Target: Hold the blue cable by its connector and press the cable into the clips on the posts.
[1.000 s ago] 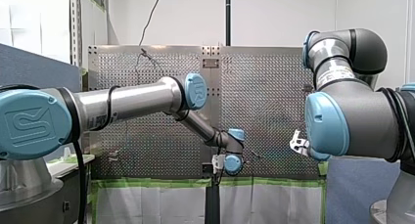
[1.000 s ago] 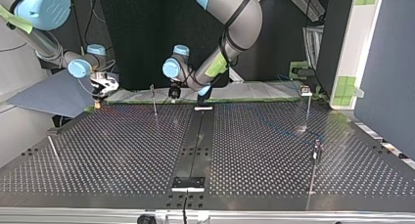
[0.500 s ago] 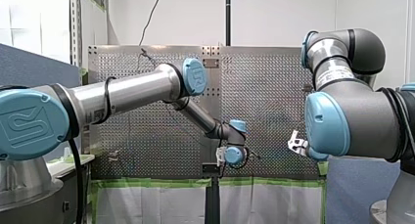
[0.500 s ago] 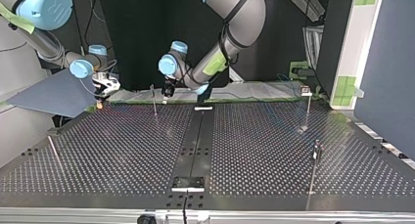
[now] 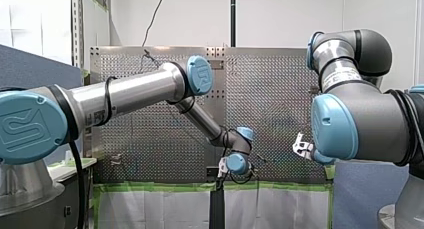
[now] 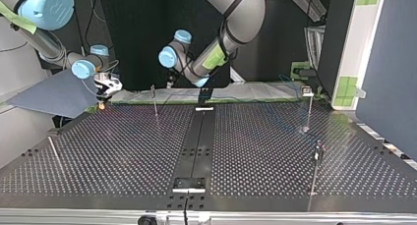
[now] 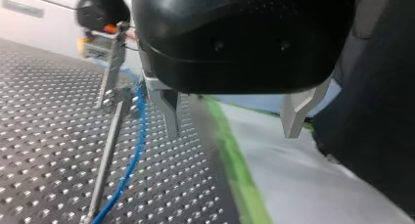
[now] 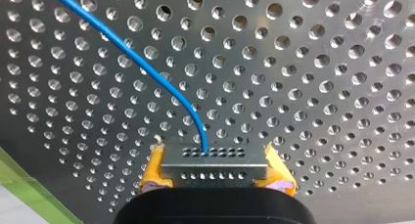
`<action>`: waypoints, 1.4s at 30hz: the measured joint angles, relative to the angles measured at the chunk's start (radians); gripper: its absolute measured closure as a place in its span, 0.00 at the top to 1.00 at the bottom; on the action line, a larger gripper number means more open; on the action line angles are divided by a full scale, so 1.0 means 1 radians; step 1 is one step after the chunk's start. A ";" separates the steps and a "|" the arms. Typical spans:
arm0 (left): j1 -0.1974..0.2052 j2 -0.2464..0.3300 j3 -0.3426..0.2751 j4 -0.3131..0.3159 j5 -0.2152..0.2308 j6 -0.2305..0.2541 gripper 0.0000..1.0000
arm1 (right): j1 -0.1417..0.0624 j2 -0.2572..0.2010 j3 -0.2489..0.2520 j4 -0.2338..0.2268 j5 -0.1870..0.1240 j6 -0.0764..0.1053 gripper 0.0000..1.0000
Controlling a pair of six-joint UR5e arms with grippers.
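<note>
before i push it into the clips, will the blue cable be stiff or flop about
Probably floppy: the blue cable bends in a loose curve out of the connector that my right claw grips. Likely light, being so thin.

The table [image 6: 123, 151] is a big flat metal board full of little holes. A black strip [image 6: 196, 136] runs down its middle, from the top of the board to the bottom of the frame. A small shiny plate [image 6: 189, 184] sits at the low end of the strip. A thin post [image 6: 155, 104] stands left of the strip, near the top of the board. At the right stand a far post [image 6: 308, 112] and a near post [image 6: 315, 173]. A pale rod [image 6: 55, 154] shows at the left; I cannot tell if it stands or lies. Green tape [image 6: 255, 101] lines the far edge. In the left wrist view the blue cable [image 7: 131, 166] lies on the holes, just beside a grey post [image 7: 105, 160].
</note>
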 joint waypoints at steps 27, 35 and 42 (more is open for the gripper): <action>-0.085 0.086 -0.056 0.083 -0.023 -0.052 1.00 | 0.008 0.000 0.000 0.012 0.001 0.000 0.02; -0.097 0.077 -0.072 0.160 -0.026 -0.127 1.00 | 0.008 0.000 0.000 0.013 0.000 0.000 0.02; -0.096 0.036 -0.065 0.224 -0.055 -0.166 1.00 | 0.008 0.000 0.000 0.012 0.000 0.000 0.02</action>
